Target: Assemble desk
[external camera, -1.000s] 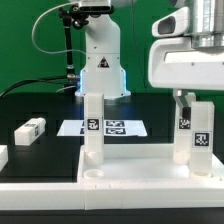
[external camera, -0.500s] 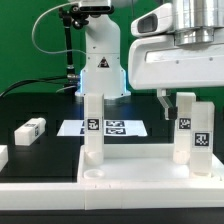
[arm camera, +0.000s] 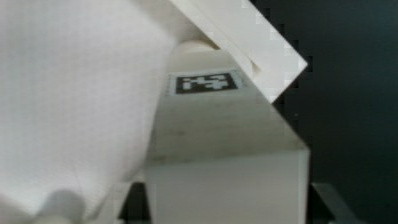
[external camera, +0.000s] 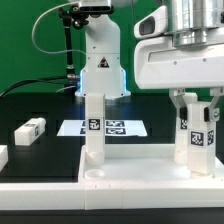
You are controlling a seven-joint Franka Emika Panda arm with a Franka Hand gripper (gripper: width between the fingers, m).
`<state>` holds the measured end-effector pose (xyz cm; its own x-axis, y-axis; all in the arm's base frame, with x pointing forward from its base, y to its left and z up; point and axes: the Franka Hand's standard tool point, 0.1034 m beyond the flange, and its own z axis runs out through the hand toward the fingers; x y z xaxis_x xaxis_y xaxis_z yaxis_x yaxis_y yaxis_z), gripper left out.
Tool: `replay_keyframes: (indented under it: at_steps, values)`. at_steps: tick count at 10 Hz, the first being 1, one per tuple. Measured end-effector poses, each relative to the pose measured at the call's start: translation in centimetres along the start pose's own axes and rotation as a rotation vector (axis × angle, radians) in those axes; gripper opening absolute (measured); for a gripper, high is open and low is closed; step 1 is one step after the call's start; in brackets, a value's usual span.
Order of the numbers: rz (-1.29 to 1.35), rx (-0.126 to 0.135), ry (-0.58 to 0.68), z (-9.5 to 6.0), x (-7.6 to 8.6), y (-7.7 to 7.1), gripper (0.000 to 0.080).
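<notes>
The white desk tabletop panel lies flat near the front of the exterior view. Three short square tagged legs stand upright in it: the left leg, the right leg and one behind the right leg. My gripper is over the right leg, with a finger pressed against each of its sides. In the wrist view the gripper holds that leg between the dark fingers, and the leg's tag faces the camera. A loose tagged leg lies on the black table at the exterior view's left.
The marker board lies flat behind the tabletop. The robot base stands at the back. Another white part shows at the left edge. A low white rail runs along the front.
The gripper shifted left half a second ago. It has now closed its fingers around the right leg. The right leg has turned and the tabletop has shifted slightly.
</notes>
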<state>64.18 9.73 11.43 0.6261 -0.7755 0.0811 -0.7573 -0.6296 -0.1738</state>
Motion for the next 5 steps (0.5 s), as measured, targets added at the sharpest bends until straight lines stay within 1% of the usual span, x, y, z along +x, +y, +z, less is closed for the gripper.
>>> replay_keyframes:
  at_steps: [2,3,4,5]
  values:
    - [0.146,-0.006,-0.006,0.00,0.06,0.20,0.0291]
    - [0.334,-0.012,-0.018,0.02,0.02,0.38,0.0291]
    - [0.537,-0.018,-0.034,0.13,-0.36,0.40,0.0291]
    - [0.698,-0.015,-0.047,0.19,-0.63,0.28,0.0291]
